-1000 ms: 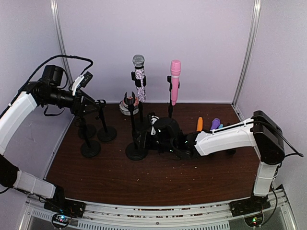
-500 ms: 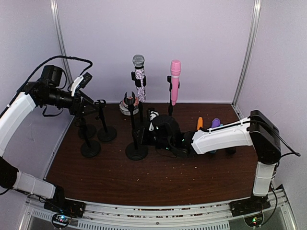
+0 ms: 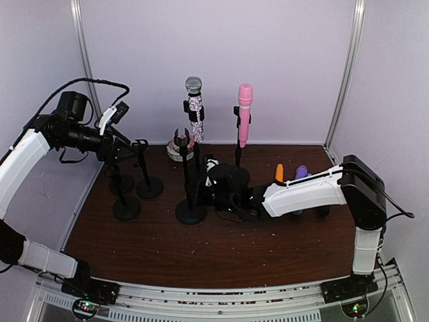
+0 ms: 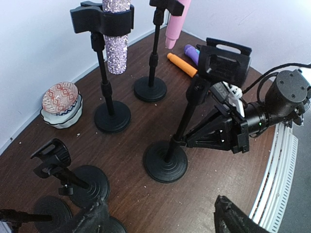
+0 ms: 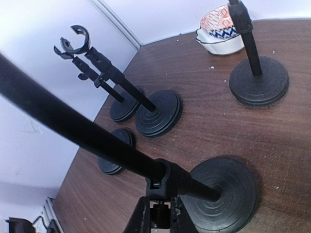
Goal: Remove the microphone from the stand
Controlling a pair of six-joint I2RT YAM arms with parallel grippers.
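Jaws first: our right gripper [image 5: 158,214] is clamped tight on the pole of the empty stand [image 3: 187,176], low down just above its round base [image 5: 222,191]. Our left gripper [image 4: 162,219] hangs spread wide with nothing in it, high over the left side of the table [image 3: 201,258].

Neither upright microphone is out yet. The sparkly microphone [image 3: 195,113] and the pink microphone [image 3: 244,115] each sit in a clip on their own stands at the back, well apart from both grippers. We judge this as a preparing step: taking hold of the empty stand, which is right in front of the sparkly one, to steady it or shift it aside. Next we need a gripper up at a microphone body, closing around it and lifting it out of the clip without tipping the stand.

More empty stands [image 4: 73,177] crowd the left side under our open gripper. Stacked bowls [image 4: 60,103] sit near the back. An orange microphone [image 3: 279,173] and a purple microphone [image 3: 299,173] lie flat behind our right arm.
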